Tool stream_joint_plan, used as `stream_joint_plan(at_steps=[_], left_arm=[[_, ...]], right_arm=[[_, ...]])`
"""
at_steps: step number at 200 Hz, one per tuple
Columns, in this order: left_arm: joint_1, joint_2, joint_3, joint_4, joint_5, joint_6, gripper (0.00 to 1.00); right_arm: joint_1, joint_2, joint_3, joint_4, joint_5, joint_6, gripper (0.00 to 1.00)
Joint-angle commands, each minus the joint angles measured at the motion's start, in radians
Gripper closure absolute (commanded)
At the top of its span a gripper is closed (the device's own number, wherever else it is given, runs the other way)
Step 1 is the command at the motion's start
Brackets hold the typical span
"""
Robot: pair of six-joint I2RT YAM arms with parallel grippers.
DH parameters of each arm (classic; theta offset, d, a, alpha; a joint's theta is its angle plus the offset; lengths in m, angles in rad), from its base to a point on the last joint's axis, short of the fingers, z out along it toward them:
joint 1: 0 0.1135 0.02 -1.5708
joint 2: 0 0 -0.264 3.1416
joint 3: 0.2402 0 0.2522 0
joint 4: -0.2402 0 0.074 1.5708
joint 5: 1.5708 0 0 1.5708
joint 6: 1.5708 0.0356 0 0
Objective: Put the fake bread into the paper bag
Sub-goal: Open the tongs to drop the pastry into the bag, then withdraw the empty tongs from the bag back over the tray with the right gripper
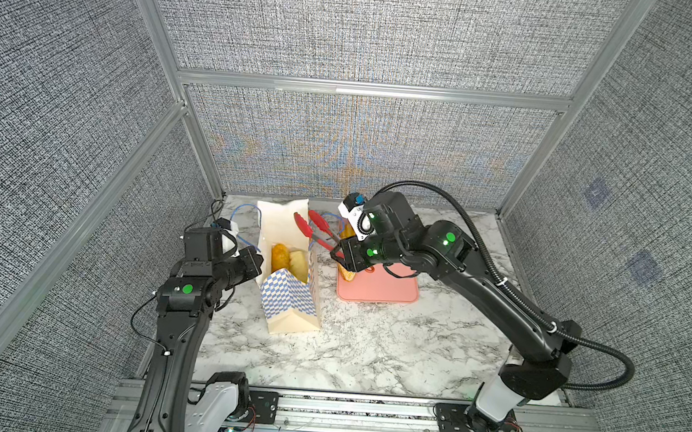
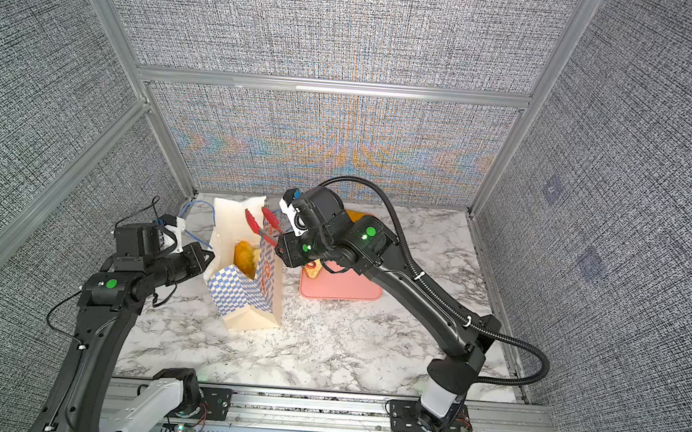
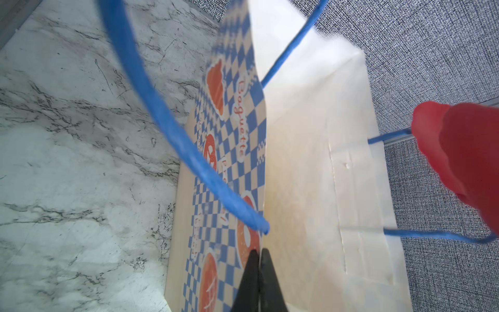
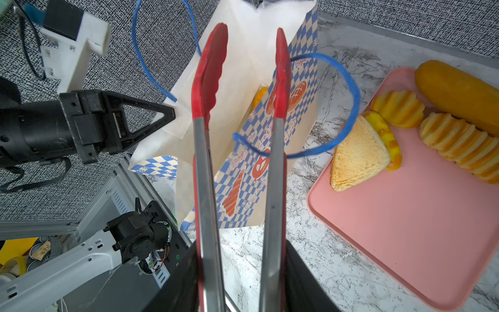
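We are holding red-tipped steel tongs (image 4: 206, 151) over the mouth of the cream, blue-checkered paper bag (image 1: 288, 304).
Our left gripper (image 3: 258, 252) is pinching the bag's rim at 9 o'clock, jaws together on the paper. Our right gripper (image 1: 338, 253) is clamping the tongs' handles, whose red tips are standing apart. Golden fake bread (image 1: 281, 254) is lying inside the bag, and more is sitting on the pink plastic tray (image 1: 380, 292) at the bag's 3 o'clock.

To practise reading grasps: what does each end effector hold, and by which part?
Left end effector: pinches the bag by its top rim. Right end effector: holds the tongs by their metal handle end; the tongs themselves grip nothing.
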Motion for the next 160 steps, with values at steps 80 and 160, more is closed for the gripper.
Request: stream_joint_plan(at_steps=[80,160], left_arm=[[0.000,-0.001,-0.006,0.004,0.002,0.004,1.00],[0.000,0.000,-0.002,0.004,0.002,0.005,1.00]], right_arm=[[-0.005,-0.024,0.050,0.017,0.062,-0.033,0.54],[-0.047,-0.100,-0.006,0.052,0.111,-0.045,0.55]])
